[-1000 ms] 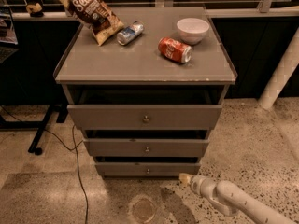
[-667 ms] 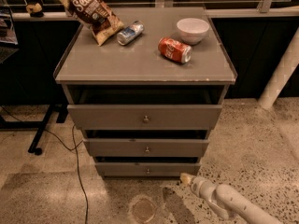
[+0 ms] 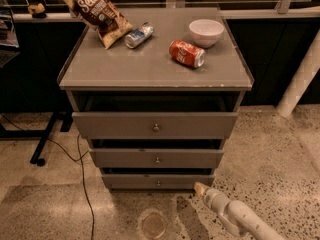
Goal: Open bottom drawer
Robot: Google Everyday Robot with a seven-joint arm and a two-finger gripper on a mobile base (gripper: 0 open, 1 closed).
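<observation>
Far left on matte grey cabinet top [image 3: 150, 69]: crinkled chip bag [image 3: 95, 11], silver can [image 3: 139, 35] on its side. Then red soda can [image 3: 186, 53] lying down, round white bowl [image 3: 206, 32]. Below, bottom drawer [image 3: 130, 182]: thinnest grey front, small metal knob [image 3: 158, 183], lowest of three. Right of it, pale gripper [image 3: 200, 187] near drawer's lower right corner, apart from knob; spread or pressed together, cannot tell. Arm [image 3: 240, 219] cut off at frame edge. Barely shifted versus a second ago.
</observation>
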